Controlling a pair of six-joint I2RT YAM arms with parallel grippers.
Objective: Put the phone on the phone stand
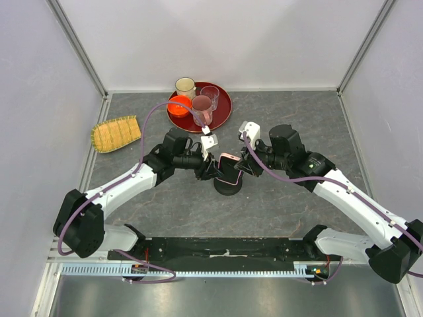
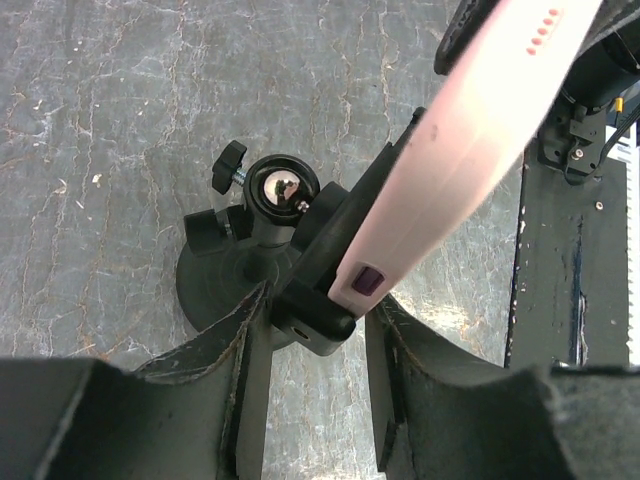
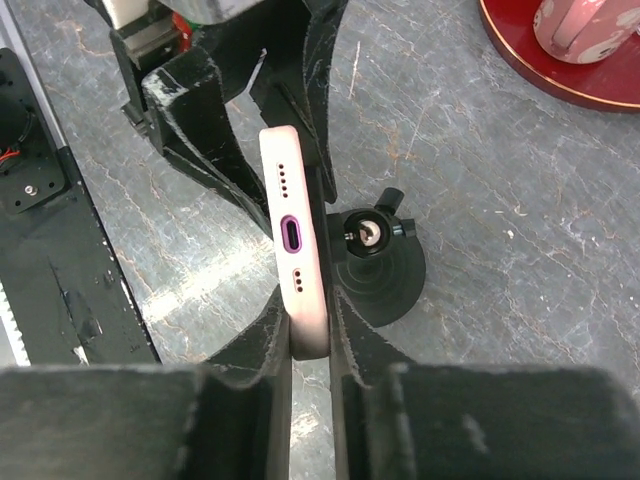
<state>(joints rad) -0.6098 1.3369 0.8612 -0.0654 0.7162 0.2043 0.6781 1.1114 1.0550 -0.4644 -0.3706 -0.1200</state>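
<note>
1 phone [image 3: 295, 240], 1 phone stand [image 2: 215, 285], 2 arms. Jaws of right gripper [image 3: 312, 335] grasp the phone, tilted above mid-tabletop [image 1: 297, 112] against the stand's holder. Jaws of left gripper [image 2: 320, 310] straddle holder and phone edge; cannot tell if clenched. Behind: 1 red tray [image 1: 225, 99], 3 cups [image 1: 185, 86], 1 orange bowl [image 1: 178, 105]; 1 woven mat [image 1: 116, 133] far left

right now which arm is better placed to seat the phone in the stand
Right. The right tool pinches the phone close by the phone stand, so it can likely lower it in. The left tool only flanks the stand.
</note>
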